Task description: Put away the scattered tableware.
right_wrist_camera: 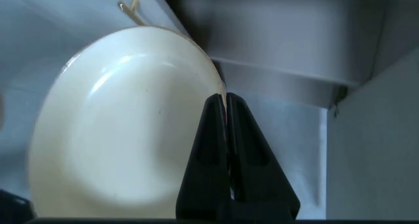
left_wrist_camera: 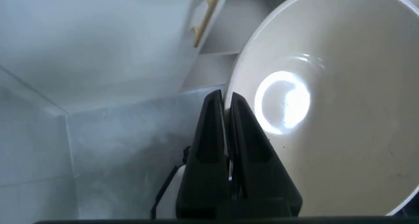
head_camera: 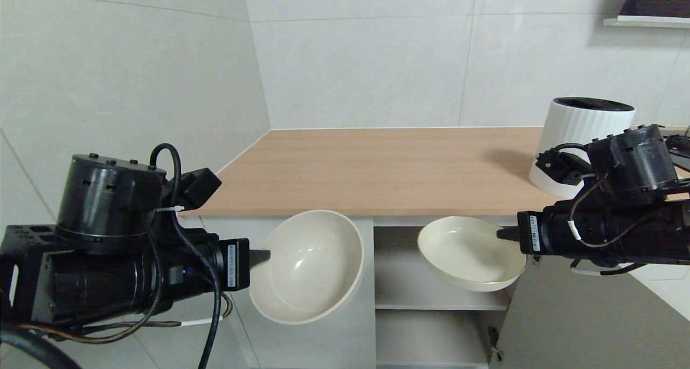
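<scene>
Left gripper low, in front of desk edge; fingers clenched on rim of bowl. Bowl in air, tilted, inside facing up toward head camera, just left of open cabinet. Cabinet under desk, shelf inside. Plate in air at cabinet opening, above shelf, tilted. Right gripper at plate's right edge, fingers clenched on rim. White bin upright on desk, far right, behind right arm.

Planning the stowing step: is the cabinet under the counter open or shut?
Open: the cabinet shows its shelf inside, and its door stands swung out.
</scene>
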`<state>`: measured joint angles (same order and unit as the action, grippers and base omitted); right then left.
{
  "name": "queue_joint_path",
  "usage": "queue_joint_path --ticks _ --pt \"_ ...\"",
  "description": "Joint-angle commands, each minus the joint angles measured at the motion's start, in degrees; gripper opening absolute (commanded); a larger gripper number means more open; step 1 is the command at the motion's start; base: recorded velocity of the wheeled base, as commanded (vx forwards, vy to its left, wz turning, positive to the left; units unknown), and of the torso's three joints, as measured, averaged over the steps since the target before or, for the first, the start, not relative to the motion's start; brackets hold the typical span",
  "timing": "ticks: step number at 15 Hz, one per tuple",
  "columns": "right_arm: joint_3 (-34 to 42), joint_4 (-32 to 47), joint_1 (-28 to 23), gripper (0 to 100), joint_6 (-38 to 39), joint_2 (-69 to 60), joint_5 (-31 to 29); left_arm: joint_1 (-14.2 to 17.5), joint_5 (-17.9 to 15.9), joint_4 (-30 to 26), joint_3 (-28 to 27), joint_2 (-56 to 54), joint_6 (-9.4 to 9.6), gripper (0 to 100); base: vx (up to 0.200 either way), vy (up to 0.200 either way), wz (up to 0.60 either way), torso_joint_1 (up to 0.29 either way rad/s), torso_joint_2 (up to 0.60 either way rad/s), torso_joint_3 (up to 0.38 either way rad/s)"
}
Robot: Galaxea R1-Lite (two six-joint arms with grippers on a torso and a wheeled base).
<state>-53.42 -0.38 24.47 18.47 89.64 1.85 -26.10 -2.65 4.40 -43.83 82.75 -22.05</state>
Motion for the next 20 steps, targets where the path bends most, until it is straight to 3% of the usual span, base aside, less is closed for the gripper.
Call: queue_joint_path --ticks 1,10,20 --pt "0.07 -0.41 -0.03 0 -0.01 1.24 -0.1 0.0 0.01 0.08 -0.03 0.22 -0.01 0 0.0 0.0 0.0 0.0 0.0 0.0" --pt "-0.02 -0.41 -0.03 0 -0.01 2.82 -0.18 0.0 0.01 0.08 -0.03 1.45 -0.01 0 0.0 0.0 0.0 -0.007 0.02 0.012" --pt "0.07 -0.5 0.05 0 -0.01 4.41 -0.18 0.0 0.18 3.51 1.29 2.59 -0.01 0 0.0 0.0 0.0 -0.163 0.44 0.271"
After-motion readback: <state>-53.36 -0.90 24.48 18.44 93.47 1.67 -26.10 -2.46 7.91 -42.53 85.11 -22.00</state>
